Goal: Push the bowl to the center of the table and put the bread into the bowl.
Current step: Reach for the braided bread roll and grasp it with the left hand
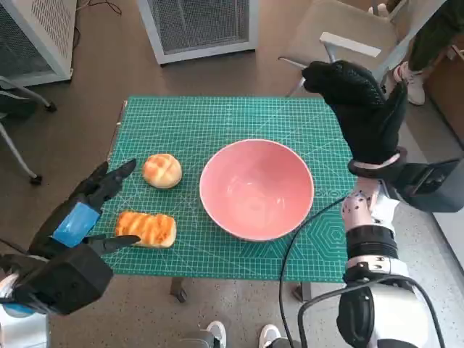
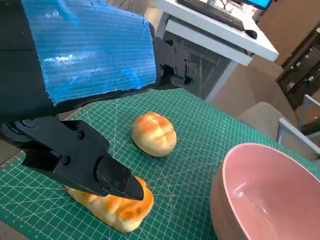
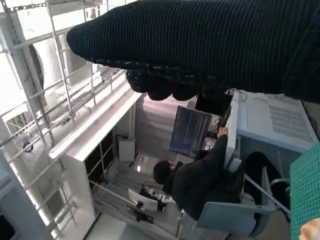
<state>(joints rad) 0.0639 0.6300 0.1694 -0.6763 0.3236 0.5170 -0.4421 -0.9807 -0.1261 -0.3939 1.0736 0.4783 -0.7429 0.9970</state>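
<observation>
Sitting mid-mat, pink bowl (image 1: 257, 188); round bun (image 1: 162, 171) and long bread loaf (image 1: 146, 228) lying at its 9 o'clock. Left hand (image 1: 76, 221) hovering spread beside loaf; right hand (image 1: 362, 109) raised, empty, at 2 o'clock.

I can read no words, brands or numbers anywhere. The green mat (image 1: 217, 123) under my fingers (image 1: 116, 176) carries only printed grid lines; any markings are too small to read.

bright, even daylight | soft shadow hugging the bowl (image 1: 256, 188) | glare streaks on the blue tape (image 2: 90, 50) | blown-out white beyond the right hand (image 3: 210, 45) | near glove blurred | bent edges in head view
</observation>
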